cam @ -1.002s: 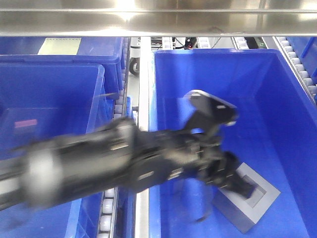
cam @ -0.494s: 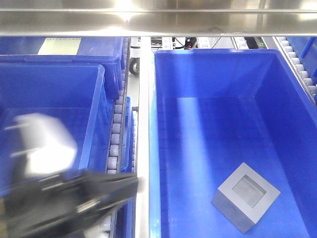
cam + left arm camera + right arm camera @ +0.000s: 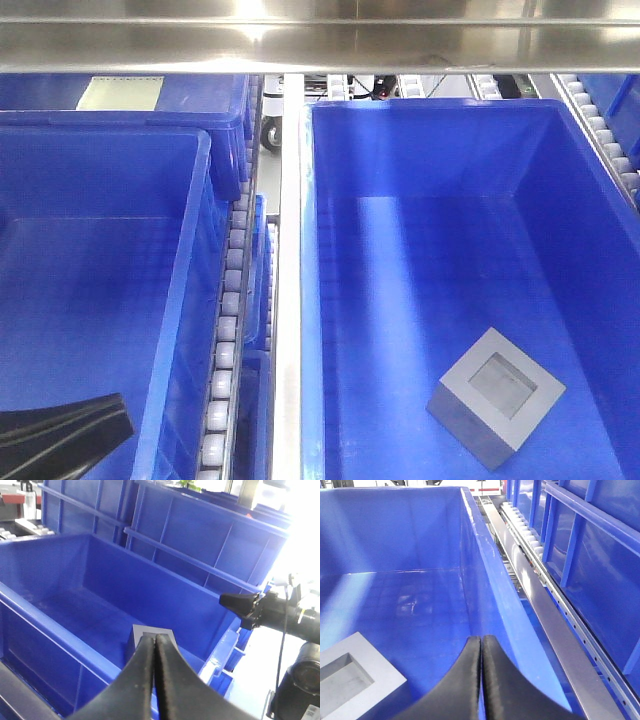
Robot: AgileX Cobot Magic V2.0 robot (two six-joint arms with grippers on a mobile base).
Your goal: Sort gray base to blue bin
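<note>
Right wrist: gray base [image 3: 355,680] left of right tool [image 3: 481,645], tips pressed together, empty.

Right wrist cam: right gripper [image 3: 481,645] fingertips pressed together, bottom center.
gray base [image 3: 350,677] lower left on blue bin [image 3: 485,555] floor, recess up; metal rail [image 3: 555,625] runs diagonally on the right.

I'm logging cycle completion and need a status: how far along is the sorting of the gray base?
Done: the gray base lies on the floor of the blue bin, recess up. In hand: nothing; the left gripper and right gripper are both shut and empty. Left: nothing apparent for this block.
</note>
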